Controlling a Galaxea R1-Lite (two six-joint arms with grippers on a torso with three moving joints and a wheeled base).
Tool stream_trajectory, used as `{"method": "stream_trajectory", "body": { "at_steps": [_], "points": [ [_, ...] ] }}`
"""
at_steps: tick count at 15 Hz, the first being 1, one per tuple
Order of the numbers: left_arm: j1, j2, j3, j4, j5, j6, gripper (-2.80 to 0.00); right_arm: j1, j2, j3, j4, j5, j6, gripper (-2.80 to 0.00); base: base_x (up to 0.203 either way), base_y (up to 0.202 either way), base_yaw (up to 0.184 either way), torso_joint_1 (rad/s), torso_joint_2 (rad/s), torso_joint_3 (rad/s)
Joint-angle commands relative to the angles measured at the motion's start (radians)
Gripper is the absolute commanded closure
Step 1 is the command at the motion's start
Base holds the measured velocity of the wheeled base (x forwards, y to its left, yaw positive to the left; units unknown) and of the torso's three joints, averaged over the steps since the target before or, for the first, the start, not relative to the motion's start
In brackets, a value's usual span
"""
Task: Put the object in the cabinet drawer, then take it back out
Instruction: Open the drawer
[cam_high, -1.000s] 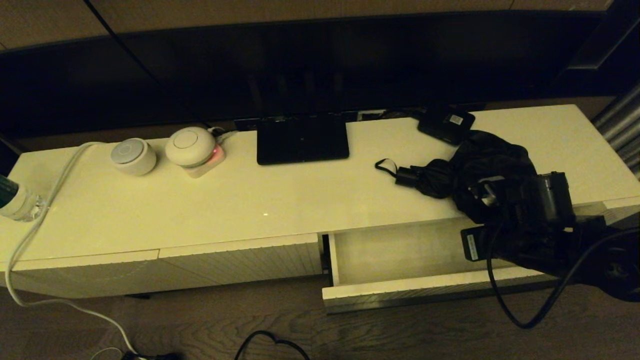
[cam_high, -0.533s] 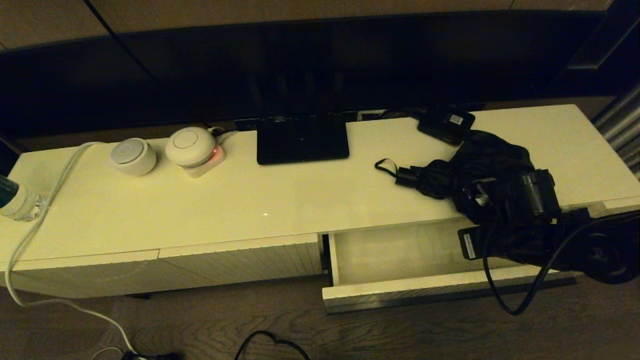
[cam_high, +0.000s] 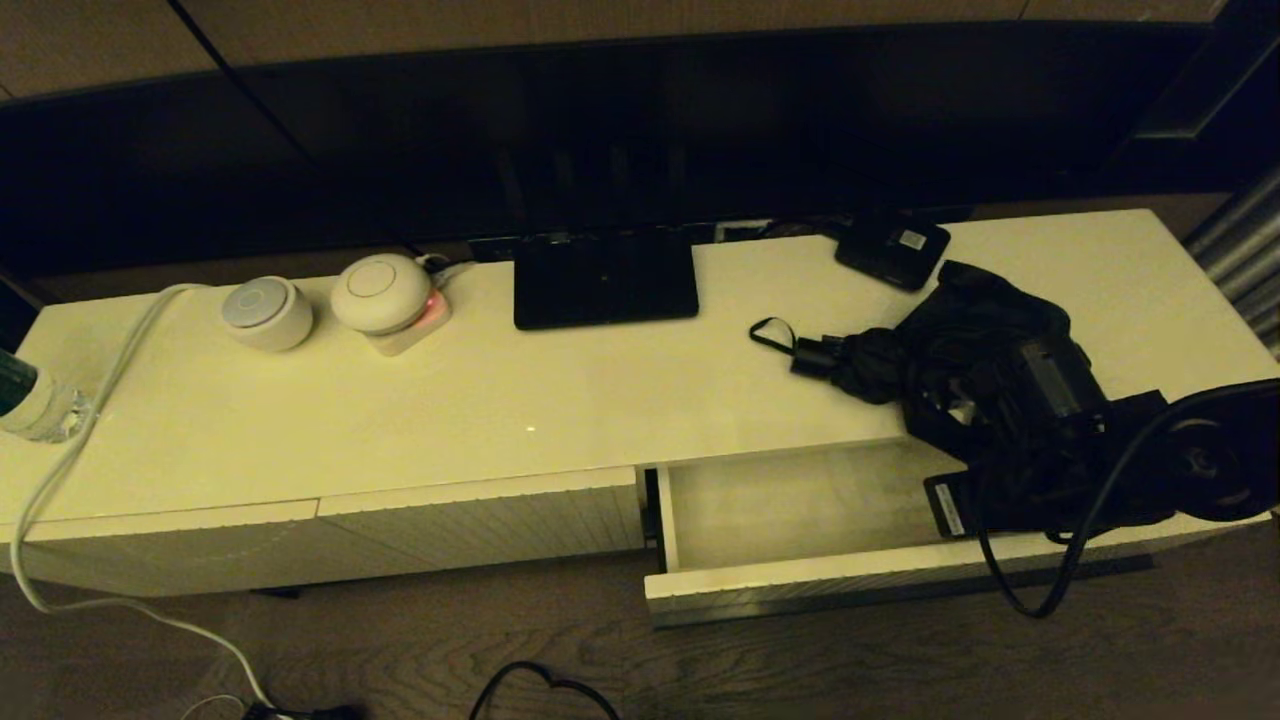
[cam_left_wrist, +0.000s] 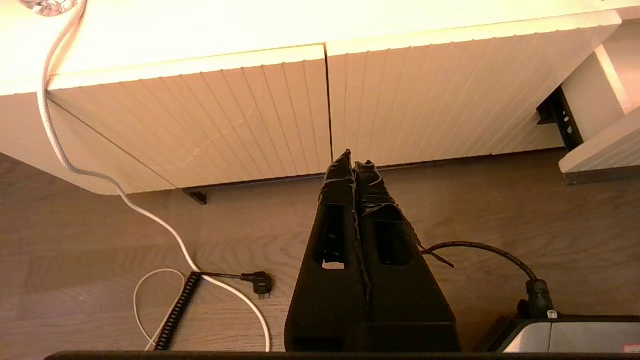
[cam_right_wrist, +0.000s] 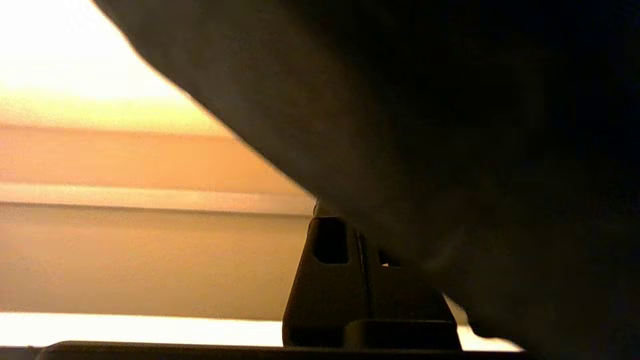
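Note:
The black folding umbrella (cam_high: 960, 310) lies on the cabinet top at the right. Its short handle (cam_high: 812, 356) and wrist loop (cam_high: 768, 332) point left, and its baggy fabric hangs over the front edge. My right gripper (cam_high: 965, 400) is buried in that fabric above the open cabinet drawer (cam_high: 800, 585). In the right wrist view its fingers (cam_right_wrist: 330, 280) stand pressed together, with dark umbrella fabric (cam_right_wrist: 450, 125) draped over their tips. The drawer's pale interior (cam_high: 790, 500) holds nothing that I can see. My left gripper (cam_left_wrist: 352, 157) is shut and empty, low over the floor before the closed ribbed fronts (cam_left_wrist: 240, 115).
A small black box with a white label (cam_high: 893, 248) sits behind the umbrella. A flat black device (cam_high: 604, 278), two round white devices (cam_high: 266, 312) (cam_high: 381, 292), a white cable (cam_high: 80, 440) and a bottle (cam_high: 25, 400) stand further left. My right arm's cable (cam_high: 1040, 590) loops below the drawer front.
My right wrist has swung to the left and further back over the cabinet edge, while its fingertips stayed in the umbrella fabric. The fabric shifted slightly. The handle and the drawer stayed put.

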Motion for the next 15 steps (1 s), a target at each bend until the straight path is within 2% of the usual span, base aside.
{"method": "stream_trajectory", "body": {
  "at_steps": [1,8,12,15],
  "points": [
    [0.000,0.000,0.003,0.000,0.001,0.000,0.00,0.007,-0.001,0.013,0.013,0.000,0.007,0.00,0.000,0.000,0.000,0.000,0.00,0.000],
    [0.000,0.000,0.003,0.000,0.001,0.000,0.00,0.054,0.001,0.127,0.015,-0.006,0.083,0.00,0.000,0.000,0.000,0.000,0.00,0.000],
    [0.000,0.000,0.003,0.000,0.001,0.000,0.00,0.067,-0.018,0.188,0.035,-0.008,0.095,0.00,0.000,0.000,0.000,0.000,0.00,0.000],
    [0.000,0.000,0.003,0.000,0.001,0.000,0.00,0.080,-0.033,0.215,0.078,-0.021,0.151,0.00,0.000,0.000,0.000,0.000,0.00,0.000]
  ]
}}
